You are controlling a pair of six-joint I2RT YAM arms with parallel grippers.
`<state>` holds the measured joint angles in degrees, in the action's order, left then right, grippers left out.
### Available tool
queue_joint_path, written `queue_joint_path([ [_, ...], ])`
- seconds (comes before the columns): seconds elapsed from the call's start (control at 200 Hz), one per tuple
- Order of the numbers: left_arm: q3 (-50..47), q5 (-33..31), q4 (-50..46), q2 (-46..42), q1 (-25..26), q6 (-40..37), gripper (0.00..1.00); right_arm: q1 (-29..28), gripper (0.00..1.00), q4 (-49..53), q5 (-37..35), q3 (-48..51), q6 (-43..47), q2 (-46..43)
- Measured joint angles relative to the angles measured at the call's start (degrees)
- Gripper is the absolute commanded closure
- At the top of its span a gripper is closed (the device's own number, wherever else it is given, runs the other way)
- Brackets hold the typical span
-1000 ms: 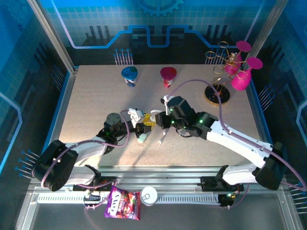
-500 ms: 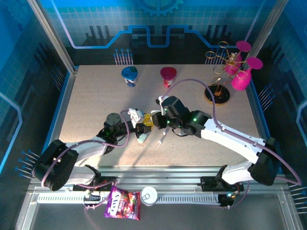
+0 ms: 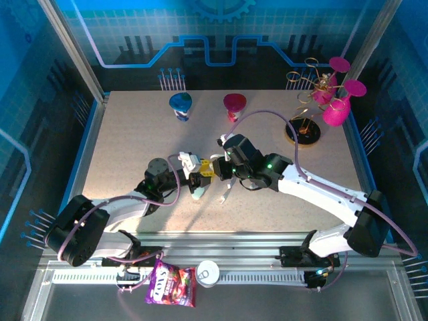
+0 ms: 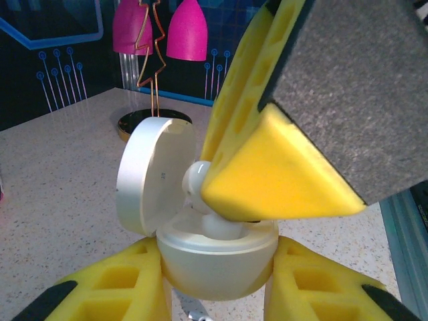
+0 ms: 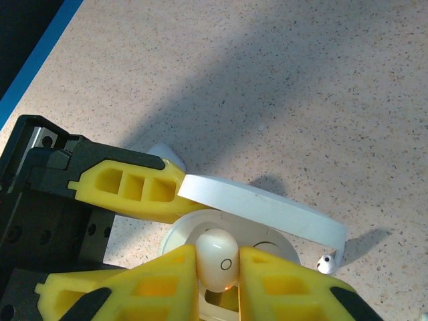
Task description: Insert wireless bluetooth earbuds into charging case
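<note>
- The left fingers (image 4: 134,277) are drawn in on the case (image 4: 214,264), clamping its lower half from both sides and holding it upright.
- The lid (image 4: 154,177) stands open, swung back on the case's left in the left wrist view.
- An earbud (image 5: 217,264) sits at the case's open mouth.
- The right fingers (image 5: 164,284), almost closed, pinch that earbud from above.
- A loose earbud (image 5: 326,263) lies on the table (image 5: 301,80) just beside the case.
</note>
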<state>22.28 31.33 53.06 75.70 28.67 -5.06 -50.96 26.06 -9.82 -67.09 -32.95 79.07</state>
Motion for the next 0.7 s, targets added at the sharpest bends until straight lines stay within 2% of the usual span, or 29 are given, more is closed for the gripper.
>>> queue_joint_path([
  [0.225,0.0,0.2,-0.1,0.0,0.0,0.0,0.75,0.0,0.77,-0.1,2.2,-0.1,0.0,0.3],
  [0.37,0.0,0.5,-0.1,0.0,0.0,0.0,0.75,0.0,0.68,-0.1,2.8,-0.1,0.0,0.4],
  [0.555,0.0,0.5,0.8,0.0,0.0,0.2,0.75,0.0,0.65,-0.7,3.0,-0.1,0.5,0.3],
  [0.7,-0.1,0.7,3.0,0.1,0.0,0.6,0.75,0.0,0.57,-1.2,3.7,-0.1,1.7,-1.5],
])
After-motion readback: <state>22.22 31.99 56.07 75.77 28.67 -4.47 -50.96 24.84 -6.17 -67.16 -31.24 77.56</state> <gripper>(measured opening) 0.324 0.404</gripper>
